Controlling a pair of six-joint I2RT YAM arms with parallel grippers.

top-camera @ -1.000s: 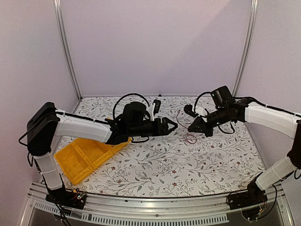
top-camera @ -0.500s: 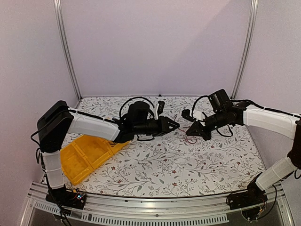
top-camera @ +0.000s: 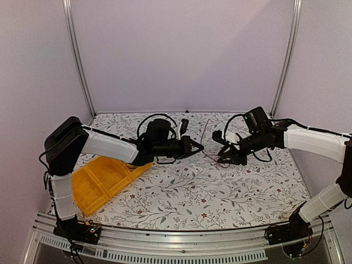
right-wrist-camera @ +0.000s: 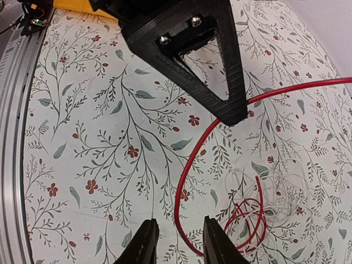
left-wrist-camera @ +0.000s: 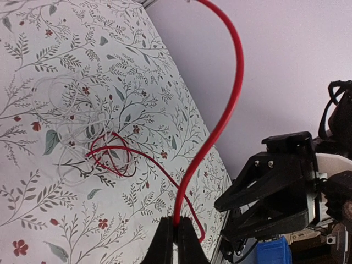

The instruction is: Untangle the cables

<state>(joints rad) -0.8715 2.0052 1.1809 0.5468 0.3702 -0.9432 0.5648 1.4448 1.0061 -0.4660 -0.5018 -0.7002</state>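
2 arms reach toward each other over the middle of a floral-patterned table (top-camera: 181,192), and I am watching through 3 cameras. The cables (right-wrist-camera: 258,209) lie in a small heap on the table, right of centre, between the 2 grippers.

My left gripper (left-wrist-camera: 176,242) is clenched, its 2 fingers pressed together on a red cable (left-wrist-camera: 231,104). From the pinch, this cable rises in a tall arc above the table. Another thin red strand runs from the fingers to a small red coil lying flat on the surface. A whitish cable (left-wrist-camera: 66,126) spreads in loose pale loops around that coil, overlapping it. I cannot tell how the 2 cross.

My right gripper (right-wrist-camera: 177,242) hovers low over the table beside the heap, jaws standing apart and gripping nothing. A curve of the red cable hangs in the air just beyond the gap between its fingers. The tip of the left gripper sits close in front of it.

2 containers are in view: a yellow bin (top-camera: 96,184) at the near left of the table and a blue one beyond the table's edge. The yellow one is tilted, and its open side shows yellow inner walls and floor. My left arm passes over its far corner. The cables lie well apart from it, out on the table
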